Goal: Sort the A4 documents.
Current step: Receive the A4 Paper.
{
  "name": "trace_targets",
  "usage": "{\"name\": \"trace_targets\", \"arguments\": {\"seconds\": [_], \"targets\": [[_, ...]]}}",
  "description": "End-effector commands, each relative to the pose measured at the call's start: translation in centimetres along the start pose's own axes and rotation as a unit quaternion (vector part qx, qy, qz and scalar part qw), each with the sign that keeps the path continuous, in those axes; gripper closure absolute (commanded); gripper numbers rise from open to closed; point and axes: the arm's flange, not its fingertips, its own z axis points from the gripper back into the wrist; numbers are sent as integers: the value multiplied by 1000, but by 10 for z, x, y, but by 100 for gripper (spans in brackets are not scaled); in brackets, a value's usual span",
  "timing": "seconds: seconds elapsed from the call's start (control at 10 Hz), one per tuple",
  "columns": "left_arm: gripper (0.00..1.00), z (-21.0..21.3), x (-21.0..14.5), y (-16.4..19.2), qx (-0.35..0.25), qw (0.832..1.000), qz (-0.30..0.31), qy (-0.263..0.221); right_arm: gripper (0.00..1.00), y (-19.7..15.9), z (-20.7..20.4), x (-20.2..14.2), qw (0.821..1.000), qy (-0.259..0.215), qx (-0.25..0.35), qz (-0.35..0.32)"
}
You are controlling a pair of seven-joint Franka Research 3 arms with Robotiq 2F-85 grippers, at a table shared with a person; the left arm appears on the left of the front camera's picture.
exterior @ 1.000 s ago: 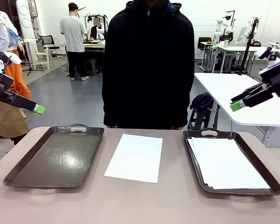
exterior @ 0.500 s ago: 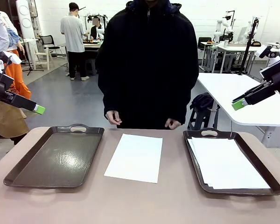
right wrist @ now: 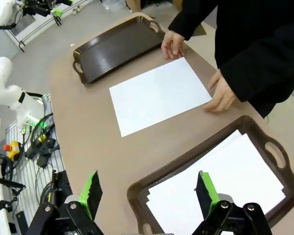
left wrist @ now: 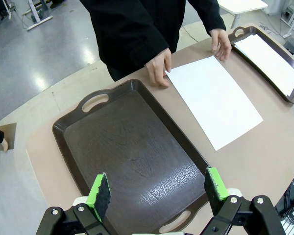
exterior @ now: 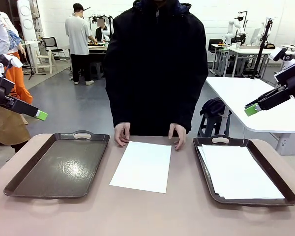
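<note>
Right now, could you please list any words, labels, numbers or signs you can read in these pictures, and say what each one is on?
No text can be read anywhere.
Sheet on the table: blank white, no print visible.
Stack of sheets in the right tray: top sheet blank.
Left tray: bare, no label or brand mark.
Person's dark jacket: no logo visible.
Background equipment: any markings are too small to read.
</note>
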Motion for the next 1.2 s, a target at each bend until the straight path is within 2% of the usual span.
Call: {"name": "trace_targets", "arguments": {"seconds": [0.0,1.1], "targets": [[0,-2,-1,2,-3,1000,2,-4,0,0,1,0,1000,-4,1,-2],[0,-2,-1,2,-3,1000,2,-4,0,0,1,0,1000,-4,1,-2]]}}
